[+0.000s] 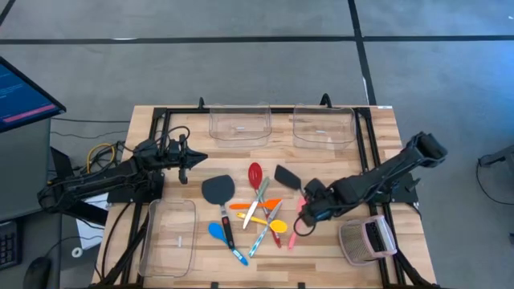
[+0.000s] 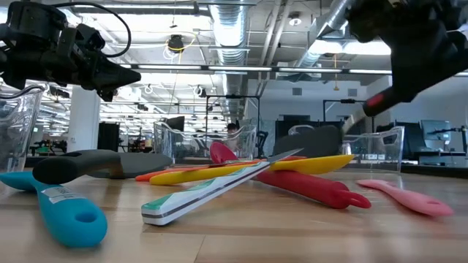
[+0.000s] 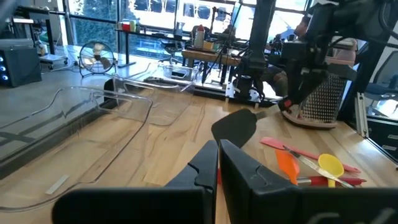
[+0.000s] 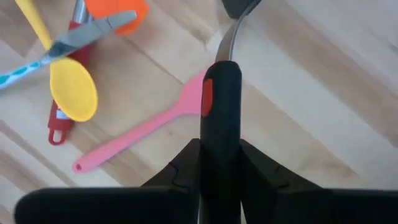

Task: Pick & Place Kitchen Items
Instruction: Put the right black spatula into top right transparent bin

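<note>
The wooden table (image 1: 385,132) carried a heap of utensils left of the right claw (image 1: 308,210): a black turner (image 1: 218,189), a red spoon (image 1: 254,172), a blue spoon (image 1: 217,232), a yellow spoon (image 1: 278,226). A pink spatula (image 1: 294,233) lay just under that claw. Two clear bins (image 1: 239,122) sat beyond it, a third (image 1: 170,234) far left, a mesh object (image 1: 365,239) just right.

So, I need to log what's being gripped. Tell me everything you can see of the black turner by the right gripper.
The black turner has a flat dark blade, a thin silvery neck and a thick black handle with a red-orange inset. It looks like plastic with a metal neck. The right gripper has its fingers closed around the handle, blade pointing away from the wrist. In the low view it appears lifted off the table. The pink spatula lies on the wood below.
</note>
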